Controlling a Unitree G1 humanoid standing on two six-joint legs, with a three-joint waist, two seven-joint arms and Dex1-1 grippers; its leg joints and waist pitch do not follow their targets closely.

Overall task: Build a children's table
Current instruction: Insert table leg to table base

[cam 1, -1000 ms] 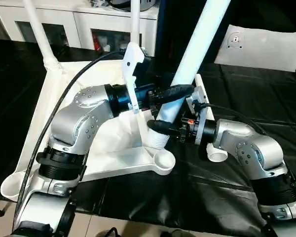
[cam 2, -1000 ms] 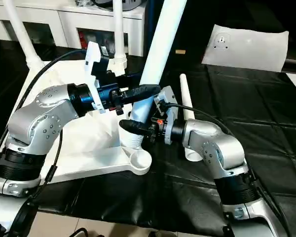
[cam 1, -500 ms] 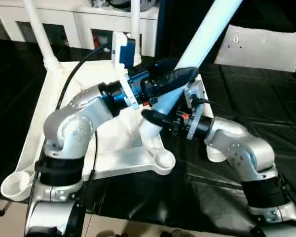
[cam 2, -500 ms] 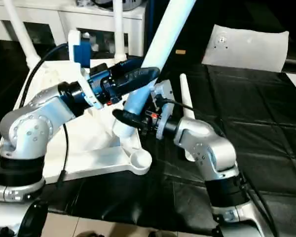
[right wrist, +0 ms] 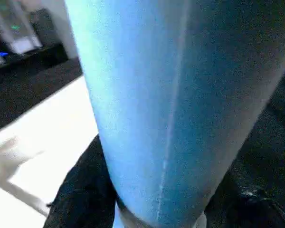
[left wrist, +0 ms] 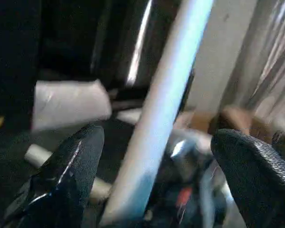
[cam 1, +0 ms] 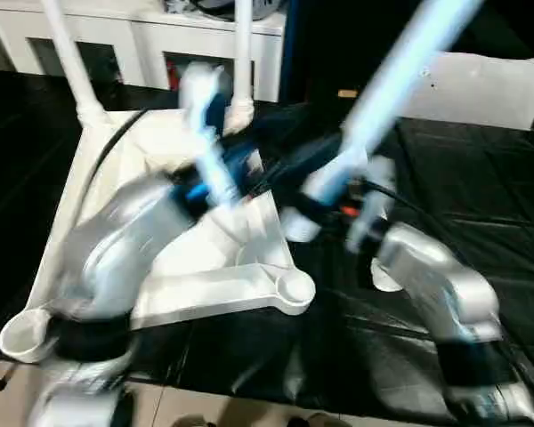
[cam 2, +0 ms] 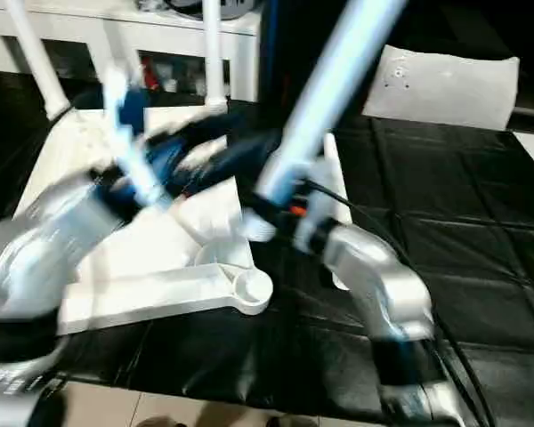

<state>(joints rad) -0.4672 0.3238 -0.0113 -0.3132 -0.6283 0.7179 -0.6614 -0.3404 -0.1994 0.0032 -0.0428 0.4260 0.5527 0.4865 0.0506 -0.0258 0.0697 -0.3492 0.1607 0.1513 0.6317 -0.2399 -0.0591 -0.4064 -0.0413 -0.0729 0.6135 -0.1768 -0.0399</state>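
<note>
Both silver forearms reach inward, the left gripper [left wrist: 156, 180] spread wide and the right gripper [right wrist: 152, 199] clamped partway.

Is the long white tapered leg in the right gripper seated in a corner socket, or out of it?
Out. The long white tapered leg slants in the air; its lower end sits at the right gripper, above the tabletop, and the nearest round corner socket is empty.

A slanting leg [cam 1: 400, 76] bars the space above the tabletop [cam 1: 133, 151].

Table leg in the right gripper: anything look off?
Yes. The leg held by the right gripper tilts steeply instead of standing upright like the two fitted legs at the back, and its lower end hangs above the tabletop, beside the empty near corner socket, not in it.
</note>
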